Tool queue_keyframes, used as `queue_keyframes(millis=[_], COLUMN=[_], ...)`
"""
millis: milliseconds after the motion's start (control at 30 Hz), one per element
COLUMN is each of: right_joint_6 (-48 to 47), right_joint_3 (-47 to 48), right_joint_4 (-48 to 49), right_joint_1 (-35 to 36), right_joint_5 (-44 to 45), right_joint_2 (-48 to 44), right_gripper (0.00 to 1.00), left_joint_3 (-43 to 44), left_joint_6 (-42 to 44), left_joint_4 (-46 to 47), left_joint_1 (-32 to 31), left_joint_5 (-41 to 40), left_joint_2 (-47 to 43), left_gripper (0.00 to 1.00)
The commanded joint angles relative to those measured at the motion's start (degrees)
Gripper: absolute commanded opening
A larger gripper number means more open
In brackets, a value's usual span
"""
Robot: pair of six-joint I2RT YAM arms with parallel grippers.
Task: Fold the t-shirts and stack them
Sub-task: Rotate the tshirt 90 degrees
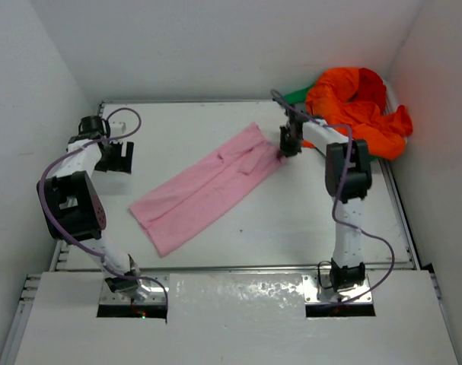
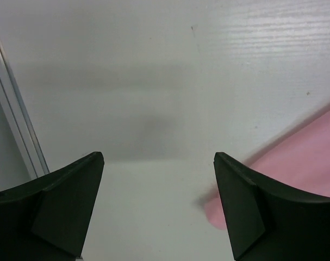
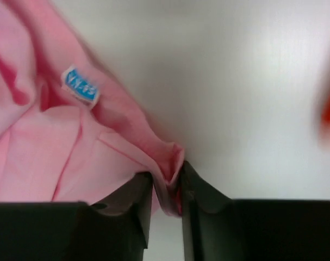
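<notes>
The pink t-shirt (image 1: 208,186) lies folded into a long strip running diagonally across the table. My right gripper (image 1: 286,147) is shut on its far right corner; in the right wrist view the pink cloth (image 3: 72,147) is bunched between the jaws (image 3: 167,187), with a blue label (image 3: 79,85) showing. My left gripper (image 1: 118,157) is open and empty at the far left, above bare table; the left wrist view shows a pink edge (image 2: 300,163) at the right. The orange t-shirt (image 1: 360,106) is heaped at the far right corner, with a bit of green t-shirt (image 1: 295,95) beside it. The red t-shirt is hidden.
White walls close in the table on the left, back and right. A metal rail (image 2: 15,119) runs along the table's left edge. The arm bases (image 1: 132,293) sit at the near edge.
</notes>
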Motion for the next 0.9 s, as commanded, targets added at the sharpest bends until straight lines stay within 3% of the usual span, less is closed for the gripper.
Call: queue_keyframes(millis=[0, 67, 100, 233, 267, 433, 533, 600, 733, 767, 800, 867], right_joint_6=[-3.1, -1.4, -0.2, 6.2, 6.3, 2.8, 0.2, 0.3, 6.9, 8.7, 12.2, 15.8], right_joint_3=[24.5, 39.5, 42.0, 39.8, 41.9, 39.5, 37.0, 32.3, 8.7, -3.9, -10.3, -27.1], right_joint_4=[-5.7, -5.7, -4.0, 15.6, 16.5, 23.3, 21.5, 19.9, 20.8, 21.7, 24.5, 26.9], right_joint_1=[0.0, 0.0, 0.0, -0.6, -0.7, -1.2, -1.1, -1.0, 1.3, 2.3, 5.2, 9.2], right_joint_5=[0.9, 1.2, 2.2, 3.2, 3.7, 3.0, 1.9, 1.1, 1.0, 1.5, 1.9, 3.0], right_joint_2=[15.3, 25.5, 27.6, 29.6, 29.9, 22.8, 14.4, 5.9, -14.2, -18.4, -26.3, -32.7], right_gripper=[0.26, 0.33, 0.43, 0.57, 0.58, 0.65, 0.66, 0.68, 0.7, 0.69, 0.68, 0.66], left_joint_3=[-0.6, -1.1, -2.0, -4.0, -4.5, -5.3, -5.1, -4.8, -5.6, -6.6, -7.4, -9.5], left_joint_6=[1.1, 1.5, 1.5, 0.7, 0.2, -0.3, -0.5, -0.4, -1.3, -1.5, -1.5, -1.4], left_joint_4=[-1.9, -2.1, -2.0, -1.3, -1.5, -0.7, -0.7, -1.1, -2.2, -2.7, -2.6, -1.9], left_joint_1=[0.0, 0.0, 0.0, -0.1, -0.1, -0.1, -0.1, -0.1, 0.0, 0.1, 0.1, 0.1], left_joint_5=[2.1, 3.4, 4.1, 6.4, 7.4, 8.9, 9.0, 8.5, 5.0, 4.9, 5.3, 6.9], left_joint_2=[-0.9, -0.2, -0.1, 1.5, 1.8, 1.4, 0.7, -0.1, -3.1, -3.9, -6.4, -9.1], left_gripper=[0.81, 0.81, 0.81, 0.81, 0.81, 0.81, 0.81, 0.81, 0.82, 0.82, 0.82, 0.82])
